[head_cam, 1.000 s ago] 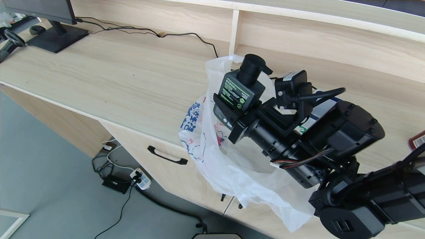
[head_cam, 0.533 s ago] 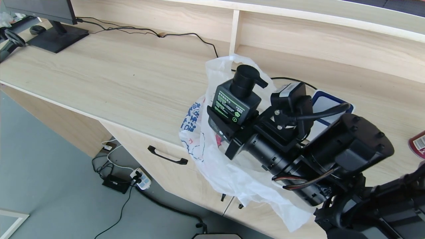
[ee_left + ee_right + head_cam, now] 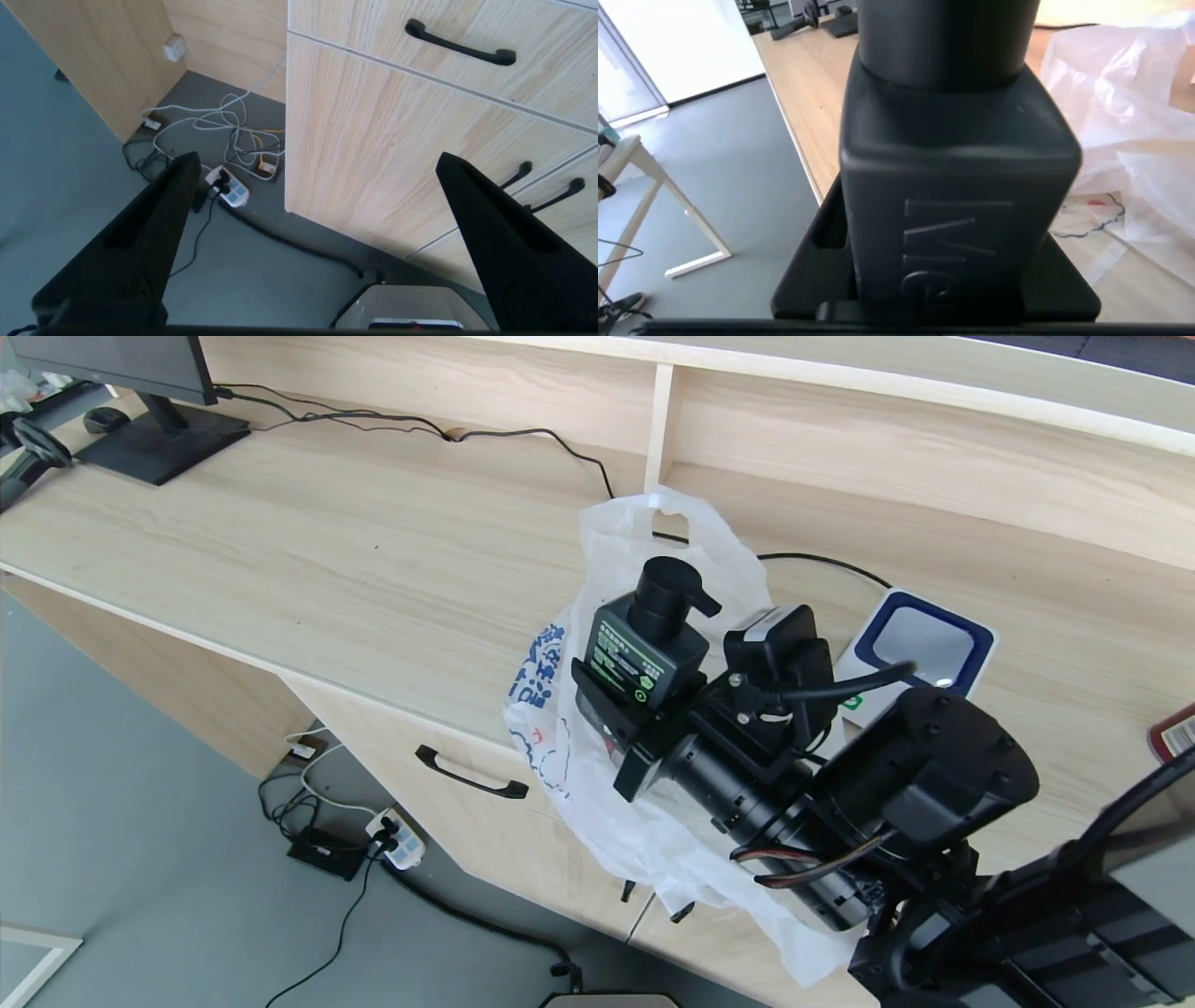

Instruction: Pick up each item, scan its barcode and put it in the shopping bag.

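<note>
A dark square pump bottle with a green label is clamped at its base by my right gripper, which is shut on it. It hangs upright over the mouth of the white plastic shopping bag, which droops over the counter's front edge. From the right wrist view the bottle is close up, with the bag behind it. My left gripper is open, low beside the counter, over the floor in front of the drawers.
A white and blue scanner lies on the wooden counter behind the right arm. A red item sits at the far right edge. A monitor stand and cables occupy the back left. Drawer handles and a power strip are below.
My right arm has brought the bottle down and to the left, closer to the bag's mouth, uncovering the scanner behind it. The bag has shifted a little.
</note>
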You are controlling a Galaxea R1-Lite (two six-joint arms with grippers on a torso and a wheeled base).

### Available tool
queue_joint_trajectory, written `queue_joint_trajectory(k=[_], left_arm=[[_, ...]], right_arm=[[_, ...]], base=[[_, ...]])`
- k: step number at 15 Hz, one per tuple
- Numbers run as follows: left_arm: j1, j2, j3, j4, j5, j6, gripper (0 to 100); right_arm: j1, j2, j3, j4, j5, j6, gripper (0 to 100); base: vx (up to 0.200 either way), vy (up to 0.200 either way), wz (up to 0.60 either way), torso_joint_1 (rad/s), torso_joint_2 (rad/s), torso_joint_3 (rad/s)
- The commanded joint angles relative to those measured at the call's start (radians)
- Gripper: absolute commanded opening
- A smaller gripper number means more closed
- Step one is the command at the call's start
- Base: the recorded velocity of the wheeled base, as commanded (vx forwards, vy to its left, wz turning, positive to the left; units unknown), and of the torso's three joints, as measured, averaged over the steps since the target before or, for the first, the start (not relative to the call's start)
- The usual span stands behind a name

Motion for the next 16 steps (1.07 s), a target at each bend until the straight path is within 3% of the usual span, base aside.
queue_joint_trajectory(k=[1,6,16], left_arm=[[-0.001,0.002,0.000,0.000,0.000,0.000,100],[-0.001,0.000,0.000,0.000,0.000,0.002,100],[-0.001,0.000,0.000,0.000,0.000,0.000,100]], right_arm=[[-0.021,0.000,-0.057,-0.002,-0.006,0.001,0],[-0.037,-0.005,0.048,-0.002,-0.008,-0.015,0],[-0.057,-0.013,0.054,-0.002,-0.008,-0.012,0]], base=[[0.000,0.000,0.00,0.000,0.00,0.000],[0.000,0.000,0.00,0.000,0.00,0.000],[0.000,0.000,0.00,0.000,0.00,0.000]])
